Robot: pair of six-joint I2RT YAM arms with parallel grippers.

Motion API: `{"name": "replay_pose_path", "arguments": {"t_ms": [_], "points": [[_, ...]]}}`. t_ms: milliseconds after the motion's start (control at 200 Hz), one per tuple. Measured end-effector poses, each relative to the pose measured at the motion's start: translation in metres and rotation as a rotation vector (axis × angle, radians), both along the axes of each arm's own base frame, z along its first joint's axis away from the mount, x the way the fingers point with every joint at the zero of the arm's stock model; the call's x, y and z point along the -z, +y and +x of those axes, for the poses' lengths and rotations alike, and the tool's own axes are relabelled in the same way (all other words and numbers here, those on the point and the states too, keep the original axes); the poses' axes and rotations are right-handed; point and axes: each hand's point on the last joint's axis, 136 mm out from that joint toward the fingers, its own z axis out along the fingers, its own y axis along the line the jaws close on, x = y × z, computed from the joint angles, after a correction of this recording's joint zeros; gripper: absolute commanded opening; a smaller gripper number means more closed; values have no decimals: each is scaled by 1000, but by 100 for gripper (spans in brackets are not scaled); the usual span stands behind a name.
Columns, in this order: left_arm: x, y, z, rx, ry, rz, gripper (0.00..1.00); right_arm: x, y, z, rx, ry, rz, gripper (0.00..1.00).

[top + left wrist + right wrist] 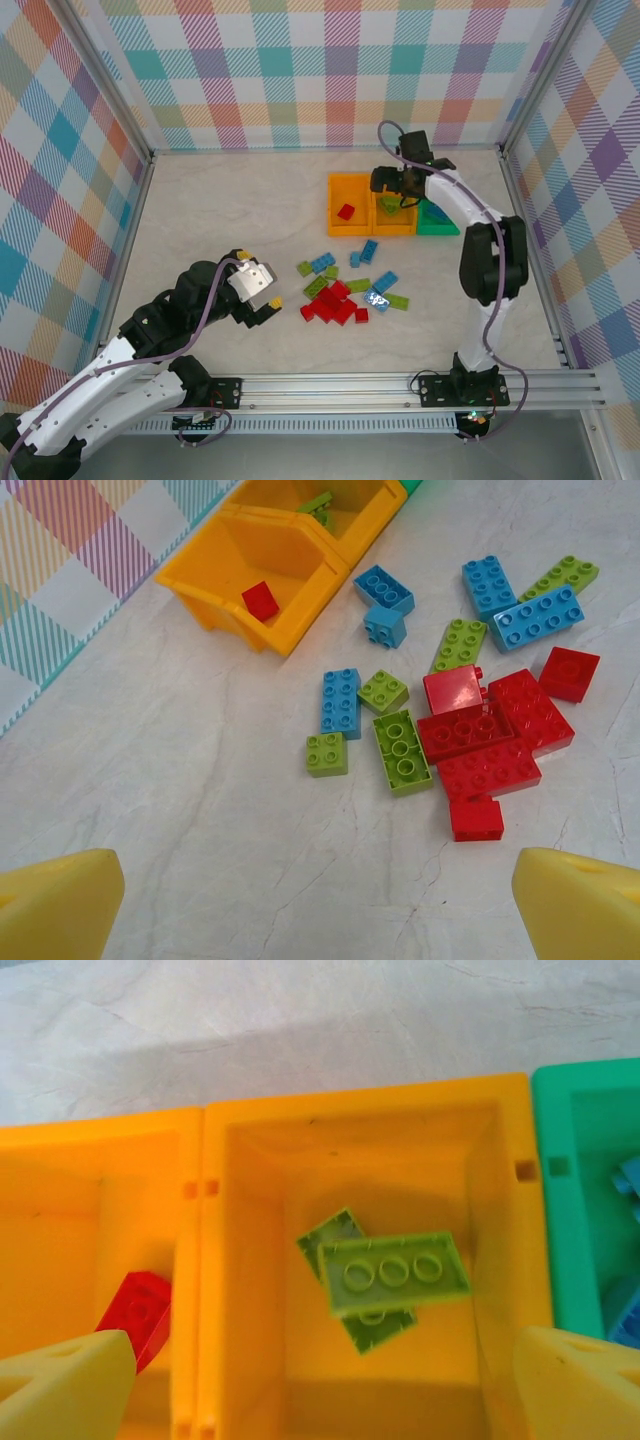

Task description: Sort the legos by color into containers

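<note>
Bricks lay split between table and bins. Your right gripper (404, 188) hung over the middle orange bin (395, 231), its yellow fingers (60, 1385) spread wide with nothing between them. Below it, in the right wrist view, a lime green brick (392, 1273) lay tilted across a second green brick (328, 1235) inside that bin. The left orange bin (335, 200), at its 9 o'clock, held one red brick (346, 211). The green bin (440, 228), at its 3 o'clock, held light blue bricks (625, 1315). The loose pile (345, 290) of red, green and blue legos sat on the table (230, 220) at 7 o'clock of the bins. Your left gripper (260, 280) hovered at 9 o'clock of that pile, jaws wide apart and empty.
</note>
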Motion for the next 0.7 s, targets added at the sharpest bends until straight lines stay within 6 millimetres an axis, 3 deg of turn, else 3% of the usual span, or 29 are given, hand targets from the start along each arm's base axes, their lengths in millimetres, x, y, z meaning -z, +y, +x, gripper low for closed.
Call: {"name": "replay_pose_path", "arguments": {"t_ms": [110, 250, 360, 535, 700], "points": [[2, 2, 3, -24, 3, 8, 100, -25, -2, -32, -23, -40, 43, 100], [7, 8, 13, -105, 32, 23, 100, -47, 1, -99, -75, -81, 128, 100], [-3, 8, 27, -200, 68, 2, 100, -59, 21, -151, -174, -95, 203, 100], [-16, -12, 60, -397, 201, -131, 100, -72, 59, -223, -361, -53, 291, 100], [18, -28, 87, -614, 362, -214, 99, -80, 82, -266, -479, 20, 368, 100]]}}
